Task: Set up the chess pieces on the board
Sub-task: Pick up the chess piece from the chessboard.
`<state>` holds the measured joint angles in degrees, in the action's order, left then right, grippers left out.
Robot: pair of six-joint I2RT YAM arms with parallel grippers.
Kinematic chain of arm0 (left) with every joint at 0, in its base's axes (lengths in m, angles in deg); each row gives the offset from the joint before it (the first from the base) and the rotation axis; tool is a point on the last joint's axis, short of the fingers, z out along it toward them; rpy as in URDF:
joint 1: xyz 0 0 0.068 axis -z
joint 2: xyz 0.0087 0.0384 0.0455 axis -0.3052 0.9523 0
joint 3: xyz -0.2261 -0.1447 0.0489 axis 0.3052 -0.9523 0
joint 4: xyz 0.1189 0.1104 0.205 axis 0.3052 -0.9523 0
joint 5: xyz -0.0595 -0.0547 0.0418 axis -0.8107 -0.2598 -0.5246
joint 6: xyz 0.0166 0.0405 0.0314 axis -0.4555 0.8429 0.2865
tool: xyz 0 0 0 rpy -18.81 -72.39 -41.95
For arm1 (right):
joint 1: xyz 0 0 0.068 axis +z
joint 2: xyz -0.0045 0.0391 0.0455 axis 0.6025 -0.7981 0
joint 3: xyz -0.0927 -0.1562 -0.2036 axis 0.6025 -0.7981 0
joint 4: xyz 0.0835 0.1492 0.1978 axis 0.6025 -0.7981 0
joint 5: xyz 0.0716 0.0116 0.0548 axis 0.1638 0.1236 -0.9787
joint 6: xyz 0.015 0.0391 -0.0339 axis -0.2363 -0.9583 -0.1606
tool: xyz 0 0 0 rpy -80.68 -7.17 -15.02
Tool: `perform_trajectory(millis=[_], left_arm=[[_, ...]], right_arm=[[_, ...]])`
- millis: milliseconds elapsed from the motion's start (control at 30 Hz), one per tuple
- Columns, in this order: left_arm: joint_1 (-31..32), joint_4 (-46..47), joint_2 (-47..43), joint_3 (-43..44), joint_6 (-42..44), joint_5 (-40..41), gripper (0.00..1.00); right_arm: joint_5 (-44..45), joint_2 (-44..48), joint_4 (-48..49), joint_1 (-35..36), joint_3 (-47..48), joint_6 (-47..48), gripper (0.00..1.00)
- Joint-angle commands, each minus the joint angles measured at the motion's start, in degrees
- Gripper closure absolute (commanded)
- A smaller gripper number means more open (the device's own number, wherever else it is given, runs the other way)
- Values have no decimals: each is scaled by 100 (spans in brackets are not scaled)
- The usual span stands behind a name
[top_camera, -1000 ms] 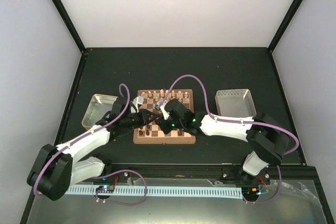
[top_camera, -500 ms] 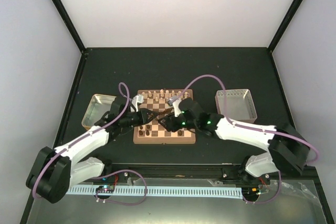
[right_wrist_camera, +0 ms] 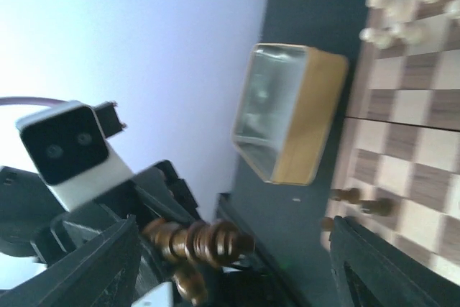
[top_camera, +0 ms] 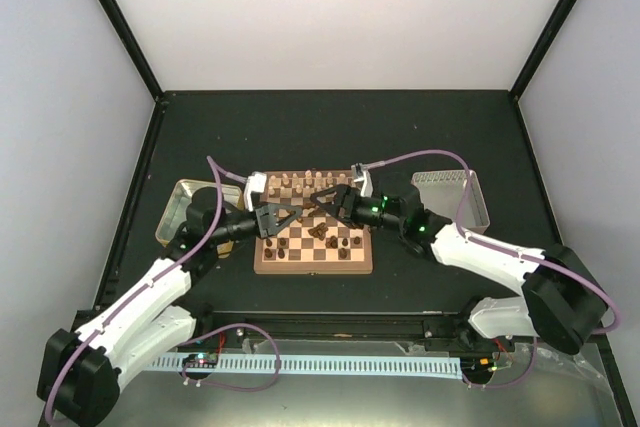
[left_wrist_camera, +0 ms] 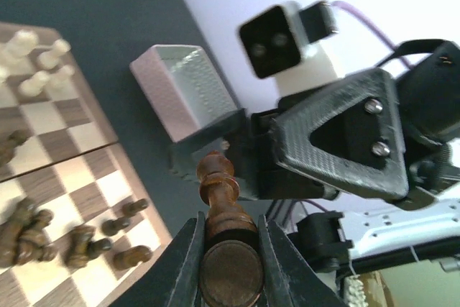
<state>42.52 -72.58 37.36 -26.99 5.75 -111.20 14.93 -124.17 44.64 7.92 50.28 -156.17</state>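
While the left tool (left_wrist_camera: 230, 249) pinches a dark brown, ring-turned chess piece (left_wrist_camera: 218, 185) by its round base over the board (top_camera: 312, 267), the right tool (right_wrist_camera: 237, 264) stands wide open beside it; other dark pieces (left_wrist_camera: 86, 239) crowd the near squares.

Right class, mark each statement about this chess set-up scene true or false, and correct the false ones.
1. The left end effector grips a dark chess piece. True.
2. The right end effector is clamped on a pale piece. False: its jaws stand open, holding nothing.
3. Pale pieces stand along the board's far edge. True.
4. The board lies inside the gold-rimmed tray. False: it lies on the table, between that tray and the grey box.
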Motion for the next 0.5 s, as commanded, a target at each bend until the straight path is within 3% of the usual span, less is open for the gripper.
perform_trajectory(millis=[0, 133, 367, 467], left_arm=[[-25, 792, -284, 271, -415, -605, 99], [-30, 1321, -306, 300, -759, -792, 98], [-34, 1593, -288, 384, -981, -803, 99], [-32, 1592, -285, 401, -1039, -762, 99]], right_arm=[[-798, -180, 1456, 20, 31, -1163, 29], [-962, -196, 1929, 25, 20, -1463, 38], [-798, 139, 2084, 20, -45, -1402, 64], [-750, 229, 2210, 19, -105, -1489, 68]])
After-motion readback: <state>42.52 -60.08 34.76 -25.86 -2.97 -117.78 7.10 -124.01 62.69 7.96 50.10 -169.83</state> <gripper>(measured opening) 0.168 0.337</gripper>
